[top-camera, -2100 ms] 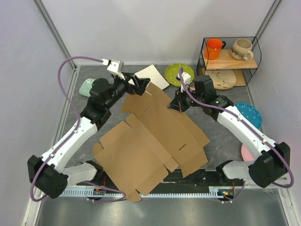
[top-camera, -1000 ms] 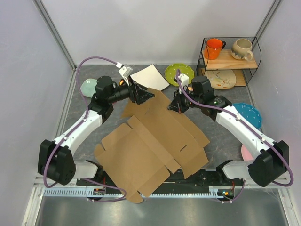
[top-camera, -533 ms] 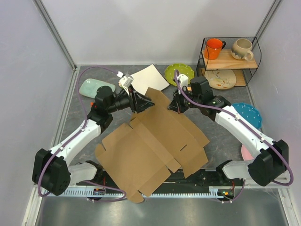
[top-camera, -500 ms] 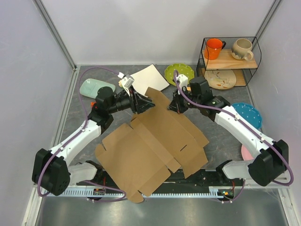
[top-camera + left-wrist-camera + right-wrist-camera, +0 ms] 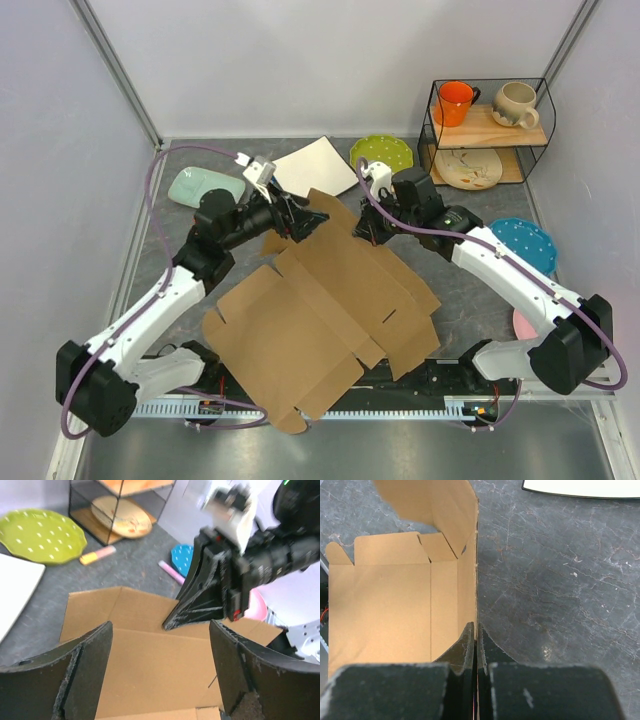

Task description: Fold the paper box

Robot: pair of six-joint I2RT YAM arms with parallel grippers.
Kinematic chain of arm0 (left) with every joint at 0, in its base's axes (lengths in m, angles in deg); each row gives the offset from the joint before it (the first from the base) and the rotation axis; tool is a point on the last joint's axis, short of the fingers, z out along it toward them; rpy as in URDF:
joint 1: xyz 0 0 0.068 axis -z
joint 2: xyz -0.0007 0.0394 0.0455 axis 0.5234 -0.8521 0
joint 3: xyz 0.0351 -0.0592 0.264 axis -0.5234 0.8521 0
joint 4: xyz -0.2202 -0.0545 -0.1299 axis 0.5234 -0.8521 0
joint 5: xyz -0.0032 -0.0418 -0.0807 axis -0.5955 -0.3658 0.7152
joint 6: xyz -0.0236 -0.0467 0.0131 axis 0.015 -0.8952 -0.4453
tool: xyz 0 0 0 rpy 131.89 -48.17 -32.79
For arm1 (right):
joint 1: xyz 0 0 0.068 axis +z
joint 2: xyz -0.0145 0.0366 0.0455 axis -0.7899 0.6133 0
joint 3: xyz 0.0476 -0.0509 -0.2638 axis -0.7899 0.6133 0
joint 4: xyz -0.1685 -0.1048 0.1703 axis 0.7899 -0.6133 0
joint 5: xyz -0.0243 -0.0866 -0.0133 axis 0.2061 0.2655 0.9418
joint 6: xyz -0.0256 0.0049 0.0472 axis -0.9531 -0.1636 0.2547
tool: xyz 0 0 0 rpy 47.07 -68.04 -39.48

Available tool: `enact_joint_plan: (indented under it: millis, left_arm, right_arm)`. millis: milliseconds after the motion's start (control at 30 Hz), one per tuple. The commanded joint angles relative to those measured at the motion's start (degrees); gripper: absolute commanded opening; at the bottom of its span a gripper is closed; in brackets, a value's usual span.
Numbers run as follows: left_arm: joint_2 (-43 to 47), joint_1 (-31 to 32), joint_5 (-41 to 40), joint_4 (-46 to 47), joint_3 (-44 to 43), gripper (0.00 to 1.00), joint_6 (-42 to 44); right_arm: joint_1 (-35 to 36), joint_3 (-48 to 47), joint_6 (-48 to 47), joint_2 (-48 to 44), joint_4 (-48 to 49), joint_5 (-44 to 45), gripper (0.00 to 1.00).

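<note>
The plain brown corrugated cardboard mailer box (image 5: 320, 300) lies mostly flat, central on the grey surface (image 5: 480, 300). The right hand (image 5: 476, 632) is clamped on its raised 12 o'clock flap (image 5: 335, 208); the left hand (image 5: 160, 627) hovers at 11 o'clock, fingers (image 5: 75, 675) wide apart.

1 overhead, 2 wrist close-ups, sharing paper box (image 5: 320, 300)

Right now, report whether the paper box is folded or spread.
Mostly spread: the paper box lies flat, only its far flap raised in the right hand.

Grey stone-look tabletop (image 5: 470, 300), pale walls (image 5: 330, 60), wire shelf (image 5: 490, 128) right.
</note>
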Motion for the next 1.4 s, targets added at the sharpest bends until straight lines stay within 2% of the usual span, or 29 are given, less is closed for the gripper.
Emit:
enact_joint_plan:
  millis: [0,100,233,367,600,967,1067,1367]
  left_arm:
    - [3.7,-0.1,-7.3,-5.1,-7.6,0.85,0.0]
    - [1.8,-0.1,-10.3,-8.6,-8.2,0.84,-5.4]
    - [-1.7,-0.1,-16.9,-14.3,-11.1,0.84,-6.9]
    - [-6.2,-0.1,-16.9,-18.4,-16.2,0.84,-6.8]
    - [-9.9,-0.2,-17.2,-15.6,-16.5,0.88,-5.2]
    - [-11.4,-0.2,-12.0,-10.6,-13.9,0.86,-5.4]
    - [-9.9,-0.2,-8.9,-8.1,-11.5,0.82,-6.3]
    - [-5.5,0.0,-4.6,-4.6,-4.6,0.56,-8.6]
  right_arm:
    - [0.1,-2.0,-1.0,-0.9,0.6,0.7,0.0]
    - [0.2,-2.1,-1.1,-1.1,0.6,0.3,0.0]
    - [0.2,-2.0,-1.2,-1.7,0.4,0.2,0.0]
    - [0.2,-1.5,-1.7,-2.1,0.2,0.2,0.0]
    - [0.2,-0.9,-1.7,-2.5,0.2,-0.7,0.0]
    - [0.2,0.1,-1.6,-3.0,0.8,-1.3,0.0]
    - [0.2,0.3,-1.6,-3.0,0.8,-1.2,0.0]
    - [0.3,0.2,-1.4,-2.2,1.3,-1.0,0.0]
